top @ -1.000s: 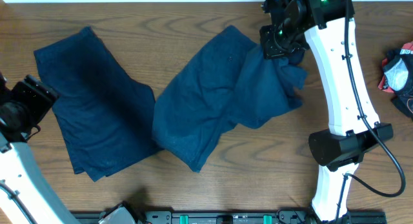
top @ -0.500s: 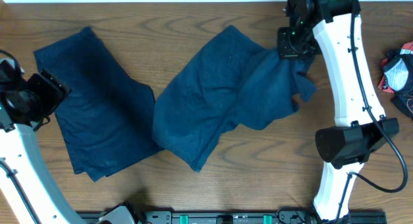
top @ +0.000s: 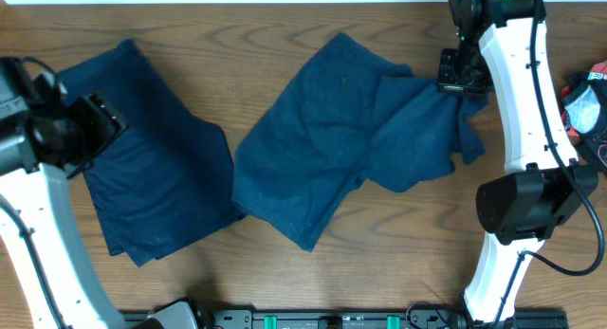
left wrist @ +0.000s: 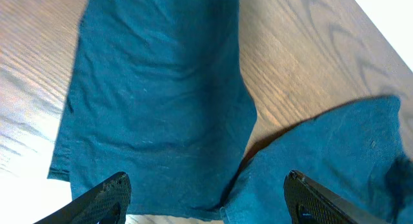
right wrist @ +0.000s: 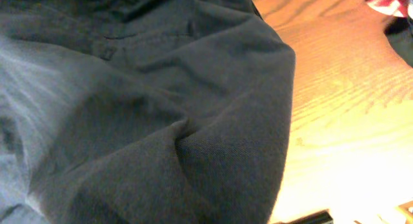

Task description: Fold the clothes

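1. While its jaws clamp shut on the far right corner, the right gripper [top: 462, 78] holds the rumpled navy cloth shorts [top: 332, 149] at centre taut, likely for flattening.
2. Left gripper [top: 102, 122], wide open and empty, hovers over flatter navy cloth shorts [top: 152, 187] at left.

Robotics lab bench. Wood-grain table [top: 285, 282], white left arm [top: 33, 234] and white right arm [top: 517, 101] rising from black rail [top: 332, 320] along bottom edge, loose black cable [top: 572, 236] lower right.

You have a first garment [top: 142, 168] lying on the table [top: 398, 263] at frame left, a second garment [top: 332, 154] meeting its right edge at centre, and a small bundle [top: 586, 106] at the far right edge, apart from both.
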### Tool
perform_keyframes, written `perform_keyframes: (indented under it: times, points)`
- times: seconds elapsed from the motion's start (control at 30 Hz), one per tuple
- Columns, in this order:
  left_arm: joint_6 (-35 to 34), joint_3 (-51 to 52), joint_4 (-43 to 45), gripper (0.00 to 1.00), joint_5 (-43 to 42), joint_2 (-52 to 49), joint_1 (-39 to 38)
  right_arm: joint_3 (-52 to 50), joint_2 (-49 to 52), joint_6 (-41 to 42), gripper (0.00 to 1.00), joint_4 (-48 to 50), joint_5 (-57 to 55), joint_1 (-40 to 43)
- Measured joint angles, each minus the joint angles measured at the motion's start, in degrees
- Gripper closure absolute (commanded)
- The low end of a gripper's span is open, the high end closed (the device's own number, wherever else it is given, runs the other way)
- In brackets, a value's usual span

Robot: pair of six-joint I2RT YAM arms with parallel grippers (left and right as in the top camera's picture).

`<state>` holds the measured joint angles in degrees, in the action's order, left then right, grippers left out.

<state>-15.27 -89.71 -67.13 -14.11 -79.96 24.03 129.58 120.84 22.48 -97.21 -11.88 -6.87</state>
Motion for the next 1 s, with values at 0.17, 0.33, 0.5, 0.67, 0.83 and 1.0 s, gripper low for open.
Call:
perform_keyframes:
  times: [0.17, 0.33, 0.5, 0.67, 0.83, 1.0]
  points:
    - [0.00, 0.00, 0.02, 0.22, -0.15, -3.41, -4.09, -2.78, 0.00, 0.98, 0.99, 0.00, -0.81, 1.90]
    - [0.02, 0.00, 0.11, 0.22, -0.31, -7.26, -8.41, -6.86, 0.00, 1.42, 0.01, 0.02, -1.18, 3.76]
    - [0.13, 0.00, 0.55, 0.54, -0.48, -10.91, -12.50, -8.98, 0.00, 0.92, 0.01, -0.02, -0.55, 4.94]
    - [1.97, 0.00, 0.68, 0.93, -1.03, -15.58, -15.41, -9.03, 0.00, -1.86, 0.01, -0.04, 2.82, 4.44]
    - [5.01, -0.04, 0.61, 0.94, -5.51, -23.65, -15.74, -9.07, 0.00, -4.66, 0.01, -0.02, 5.25, 2.80]
    - [6.29, -0.04, 0.72, 0.94, -7.67, -30.80, -16.02, -9.07, 0.00, -6.86, 0.01, 1.07, 6.99, 0.13]
